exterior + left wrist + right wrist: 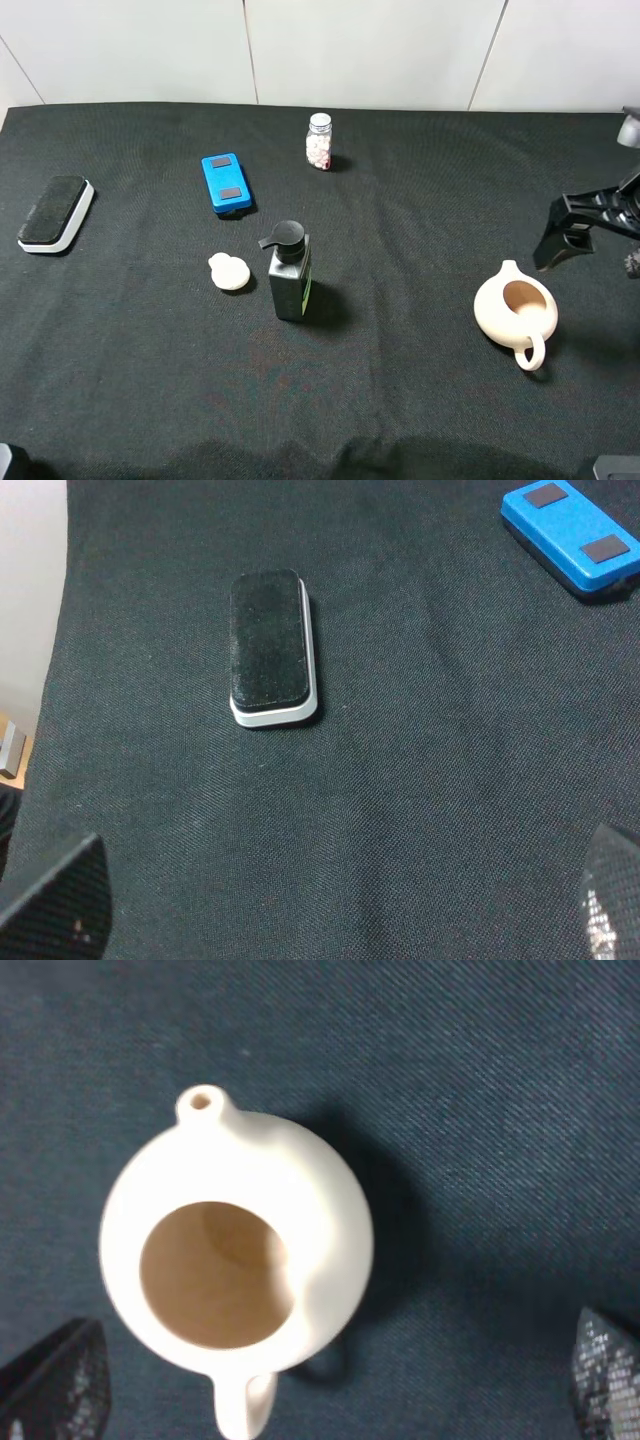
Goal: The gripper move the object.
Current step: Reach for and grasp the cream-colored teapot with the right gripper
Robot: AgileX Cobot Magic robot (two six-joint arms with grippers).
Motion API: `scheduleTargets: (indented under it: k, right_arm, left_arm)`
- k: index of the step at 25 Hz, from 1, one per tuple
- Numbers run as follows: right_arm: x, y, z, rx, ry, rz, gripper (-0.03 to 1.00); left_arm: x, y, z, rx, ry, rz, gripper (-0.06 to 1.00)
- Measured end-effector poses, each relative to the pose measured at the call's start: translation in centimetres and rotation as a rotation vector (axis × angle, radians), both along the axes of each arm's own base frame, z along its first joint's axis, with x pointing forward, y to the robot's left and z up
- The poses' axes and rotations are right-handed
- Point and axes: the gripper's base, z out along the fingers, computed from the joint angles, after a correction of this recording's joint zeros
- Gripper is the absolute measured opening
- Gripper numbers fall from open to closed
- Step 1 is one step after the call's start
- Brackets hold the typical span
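Cloth (420, 400), black and finely woven, covers the table in the high view. Six items rest on it, one of each:
- Eraser (55, 213): oblong, black felt top on a white base, far left.
- Box (226, 184): blue, rounded, with two dark patches.
- Jar (319, 141): clear, white cap, filled with pale pieces, at the rear centre.
- Bottle (290, 272): dark, rectangular, with a black pump head, at the centre.
- Disc (230, 271): cream, round, just beside the bottle on its left.
- Pot (515, 310): cream, smooth ceramic, round, at the front right. Its spout points rearward and its loop handle faces the front.

One right gripper (565, 235), black, hangs behind and right of the pot, apart from it.

Left wrist view: the eraser (270, 650) lies flat and most of the box (572, 530) shows. The jaws of the left gripper (335, 910) stand wide apart, and its two dark fingertips (60, 900), of woven texture, hold nothing.

Right wrist view: the pot (235, 1260) sits upright on the cloth. Its brownish interior is open to view, with one small spout hole. The jaws of the right gripper (330, 1390) are apart, and neither fingertip touches the pot.
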Motion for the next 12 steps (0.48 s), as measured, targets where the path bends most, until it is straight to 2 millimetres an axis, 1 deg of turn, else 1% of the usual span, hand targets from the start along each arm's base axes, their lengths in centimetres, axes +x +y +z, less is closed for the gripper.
scheduleTargets:
  k: [4, 9, 12]
  right_arm:
    - [0.4, -0.1, -1.0, -0.008, 0.035, -0.008, 0.69]
    - [0.0, -0.1, -3.2, -0.017, 0.088, -0.013, 0.69]
    - [-0.3, -0.2, -3.9, -0.024, 0.086, -0.014, 0.69]
  left_arm:
    - [0.0, 0.0, 0.0, 0.000, 0.000, 0.000, 0.99]
    - [0.0, 0.0, 0.0, 0.000, 0.000, 0.000, 0.99]
    - [0.0, 0.0, 0.0, 0.000, 0.000, 0.000, 0.99]
